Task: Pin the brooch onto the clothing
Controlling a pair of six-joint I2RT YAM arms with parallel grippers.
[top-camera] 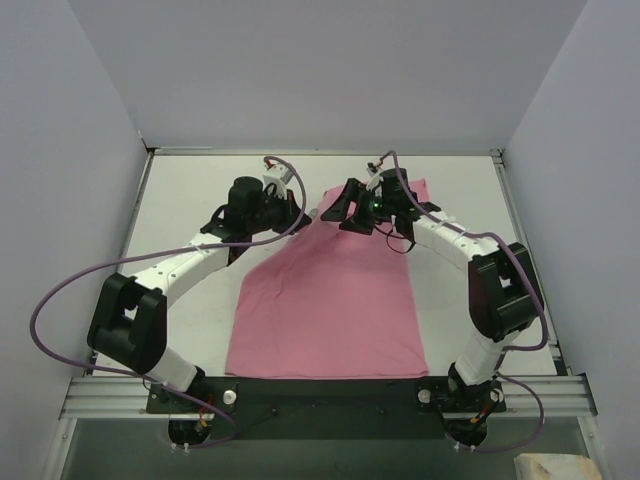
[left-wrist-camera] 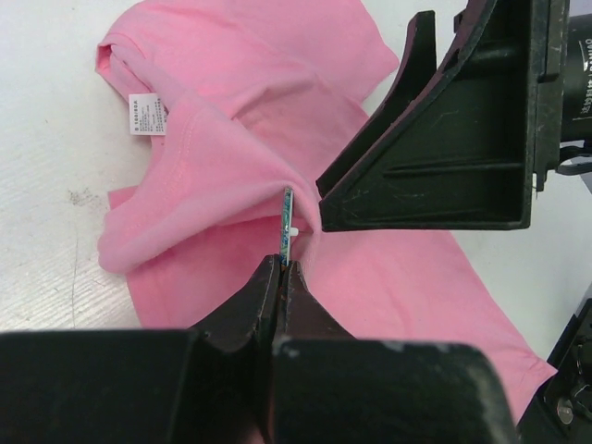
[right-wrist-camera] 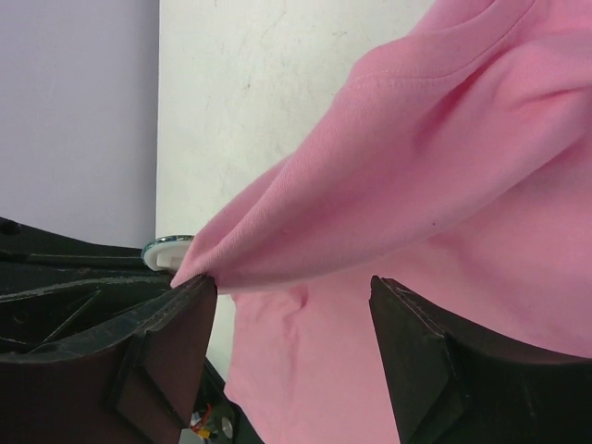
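The pink T-shirt [top-camera: 330, 300] lies flat on the table, its neckline end at the far side and its white label [left-wrist-camera: 146, 114] showing. My left gripper [left-wrist-camera: 280, 268] is shut on the brooch [left-wrist-camera: 287, 217], which stands edge-on above the fingertips. A fold of the shirt [left-wrist-camera: 231, 157] is drawn up into a peak against the brooch. My right gripper [right-wrist-camera: 294, 305] is open, its jaws wide apart over the shirt [right-wrist-camera: 416, 166]. Its left finger [right-wrist-camera: 176, 351] touches the fabric peak right beside the brooch [right-wrist-camera: 166, 248]. In the top view both grippers meet at the collar [top-camera: 335, 205].
The right gripper's finger [left-wrist-camera: 444, 139] fills the upper right of the left wrist view, close to the brooch. White table [top-camera: 190, 190] surrounds the shirt, with grey walls at the back and sides. Purple cables loop off both arms.
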